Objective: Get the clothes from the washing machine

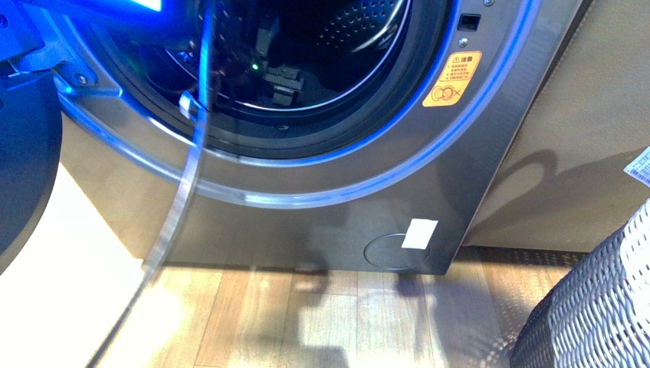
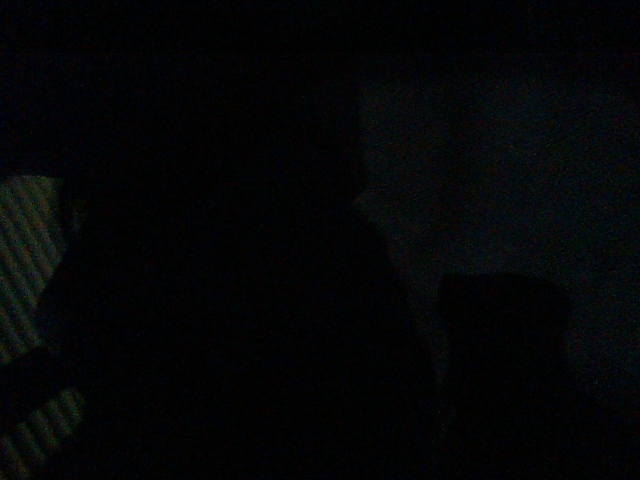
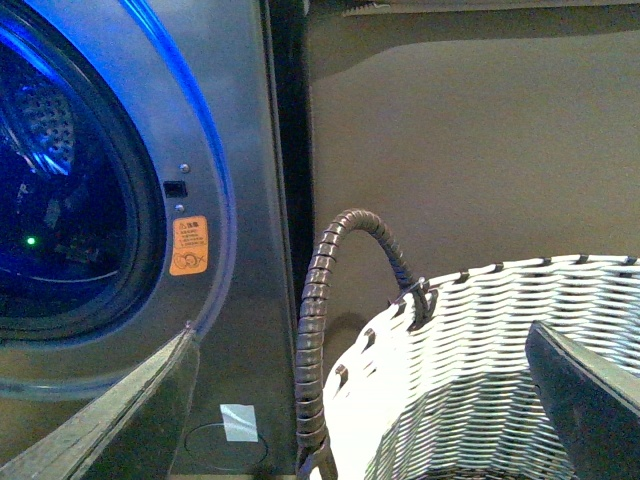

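Right gripper (image 3: 360, 340) nearest, fingers spread wide by woven basket (image 3: 480, 320). Washing machine (image 1: 306, 222): grey metal, blue-lit mouth, perforated drum (image 1: 360, 19). Left gripper (image 1: 282, 80) inside; we cannot tell its state.

basket (image 1: 598, 307) on floor (image 1: 306, 322), right of washing machine (image 1: 306, 222), nearer cam.

Washing machine (image 1: 306, 222): brushed metallic grey. Round the mouth, a blue glow ring (image 1: 306, 201); dark rim (image 1: 260, 142) inside it. Drum (image 1: 368, 23): steel, dotted with fine perforations, blue-tinted. Tiny green light (image 1: 254, 67) inside drum. Sticker (image 1: 452, 79) at 4 o'clock of the mouth: orange-yellow, dark print. Label (image 1: 419, 233) at 5 o'clock: plain white. Basket (image 1: 598, 307), 4 o'clock in front view: white-grey weave, handle (image 3: 312, 320) wrapped dark brown. Floor (image 1: 345, 314): pale wood planks. Left wrist view dark.
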You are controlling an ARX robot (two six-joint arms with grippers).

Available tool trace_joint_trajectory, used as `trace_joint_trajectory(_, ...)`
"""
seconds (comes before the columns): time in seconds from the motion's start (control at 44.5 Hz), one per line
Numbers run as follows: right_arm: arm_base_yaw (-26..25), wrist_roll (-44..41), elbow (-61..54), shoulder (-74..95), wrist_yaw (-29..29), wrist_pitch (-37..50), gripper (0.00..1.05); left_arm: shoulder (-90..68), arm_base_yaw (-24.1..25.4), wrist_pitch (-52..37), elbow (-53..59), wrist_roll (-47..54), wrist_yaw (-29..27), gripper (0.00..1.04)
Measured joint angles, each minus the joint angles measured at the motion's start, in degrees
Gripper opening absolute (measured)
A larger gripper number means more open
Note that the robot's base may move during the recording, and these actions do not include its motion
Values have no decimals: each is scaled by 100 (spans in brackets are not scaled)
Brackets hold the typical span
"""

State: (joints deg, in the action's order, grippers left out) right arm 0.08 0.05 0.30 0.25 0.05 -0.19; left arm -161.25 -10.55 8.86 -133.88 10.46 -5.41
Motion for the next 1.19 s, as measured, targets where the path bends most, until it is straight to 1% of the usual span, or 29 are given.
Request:
trace_joint_trajectory(0.09, 0, 0, 0, 0, -2, 0, 97, 48, -26, -107, 114, 2, -4, 46)
trace_joint_trajectory(0.112, 0, 0, 0, 0, 0, 0, 97, 61, -33, -127, 138, 0, -4, 44)
trace_joint_trajectory(0.202, 0, 0, 0, 0, 0, 0, 97, 256, -57, -354, 448, 4, 33, 26)
trace_joint_trajectory(0.27, 0, 0, 0, 0, 0, 0, 97, 363, -63, -474, 608, 7, 52, 19)
trace_joint_trajectory(0.36, 0, 0, 0, 0, -2, 0, 97, 658, -72, -793, 1003, 2, 87, 7)
trace_joint_trajectory(0.517, 0, 0, 0, 0, -2, 0, 97, 1147, -72, -1281, 1650, -17, 103, 6)
trace_joint_trajectory(0.72, 0, 0, 0, 0, -2, 0, 97, 2291, -90, -2201, 3211, -66, 308, 6)
trace_joint_trajectory(0.9, 0, 0, 0, 0, -2, 0, 97, 3018, -107, -2730, 4277, -153, 428, 6)
trace_joint_trajectory(1.057, 0, 0, 0, 0, 0, 0, 97, 3910, -177, -3322, 5628, -149, 564, 6)
trace_joint_trajectory(1.192, 0, 0, 0, 0, 0, 0, 97, 4520, -247, -3628, 6435, -149, 656, 6)
